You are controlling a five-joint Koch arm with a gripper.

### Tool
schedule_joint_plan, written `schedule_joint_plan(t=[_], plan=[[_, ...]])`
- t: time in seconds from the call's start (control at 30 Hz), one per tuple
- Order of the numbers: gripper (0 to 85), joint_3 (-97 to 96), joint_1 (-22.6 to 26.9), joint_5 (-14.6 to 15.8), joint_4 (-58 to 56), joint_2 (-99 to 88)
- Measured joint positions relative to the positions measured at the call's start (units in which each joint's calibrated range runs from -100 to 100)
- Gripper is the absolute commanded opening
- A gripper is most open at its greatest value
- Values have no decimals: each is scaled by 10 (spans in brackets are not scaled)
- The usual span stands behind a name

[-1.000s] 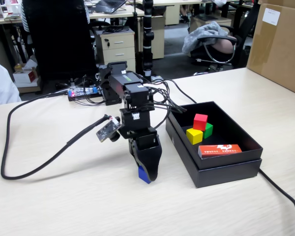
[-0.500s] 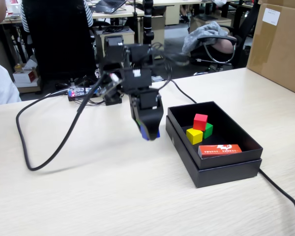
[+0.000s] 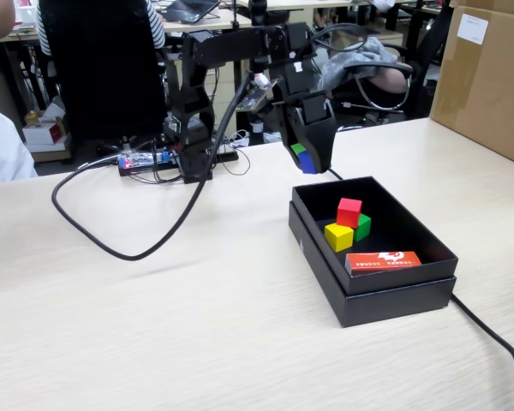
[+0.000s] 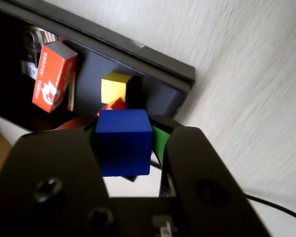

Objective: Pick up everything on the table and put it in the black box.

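My gripper (image 3: 307, 159) is shut on the blue cube (image 3: 307, 163) and holds it in the air just beyond the far left corner of the black box (image 3: 325, 278). In the wrist view the blue cube (image 4: 124, 141) sits between the two dark jaws, with green pads at its sides. Inside the box lie the yellow cube (image 3: 338, 236), the green cube (image 3: 361, 226) and the red cube (image 3: 349, 211), which rests on top of the other two. The wrist view shows the yellow cube (image 4: 115, 87), a sliver of the red cube (image 4: 117, 104) and the box rim (image 4: 153, 58).
A flat orange-red packet (image 3: 383, 261) lies in the box near its front wall, also in the wrist view (image 4: 53, 75). A black cable (image 3: 128, 250) loops across the table (image 3: 154, 334) at the left. A brown carton (image 3: 488, 77) stands at the far right. The arm base (image 3: 193, 137) is at the back.
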Motion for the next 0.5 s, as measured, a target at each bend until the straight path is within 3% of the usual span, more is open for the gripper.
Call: schedule_joint_plan(t=[0.5], plan=[[23,-16,14,22,5,129]])
